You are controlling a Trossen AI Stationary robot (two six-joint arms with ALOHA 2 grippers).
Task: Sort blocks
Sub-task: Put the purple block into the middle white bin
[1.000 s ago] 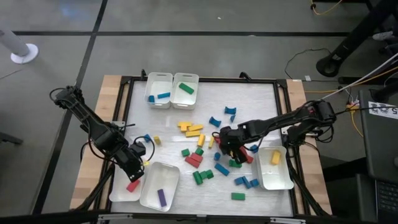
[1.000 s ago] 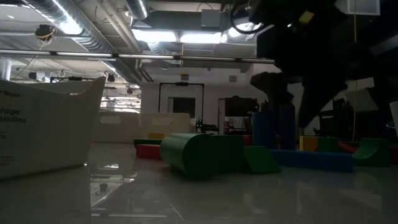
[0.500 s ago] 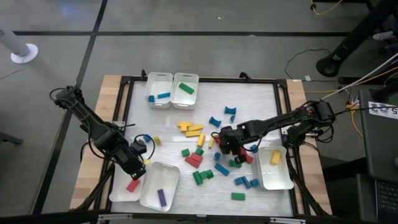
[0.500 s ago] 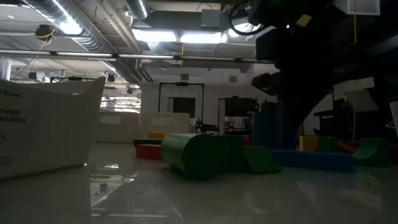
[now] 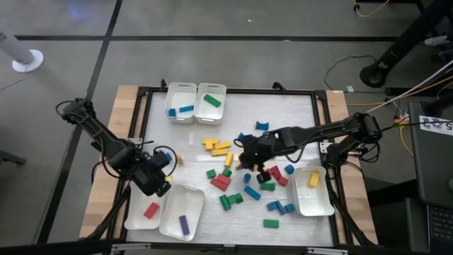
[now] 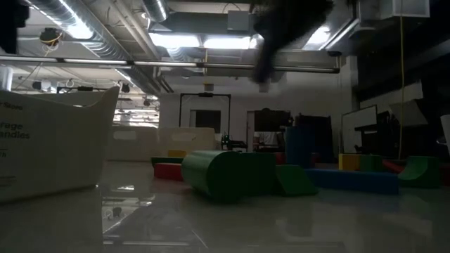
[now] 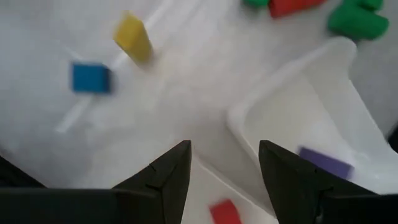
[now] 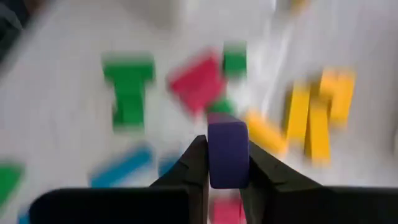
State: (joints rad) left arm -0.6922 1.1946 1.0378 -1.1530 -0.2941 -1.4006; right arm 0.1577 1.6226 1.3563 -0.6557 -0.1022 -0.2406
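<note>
A small purple solid block (image 8: 227, 152) is clamped between the closed fingers of the right gripper (image 5: 248, 157), raised clear of the white table (image 5: 283, 113). Past the fingertips, blurred, lie yellow bars (image 8: 314, 118), a red block (image 8: 199, 81) and a green T-shaped block (image 8: 129, 87). The left gripper (image 7: 222, 163) is held with fingers parted and empty, over the rims of two white plastic trays (image 7: 323, 112); a purple bar (image 7: 326, 164) and a red block (image 7: 222, 211) lie inside them, and a blue cube (image 7: 91, 78) and yellow block (image 7: 133, 36) lie beyond the fingers on the table.
</note>
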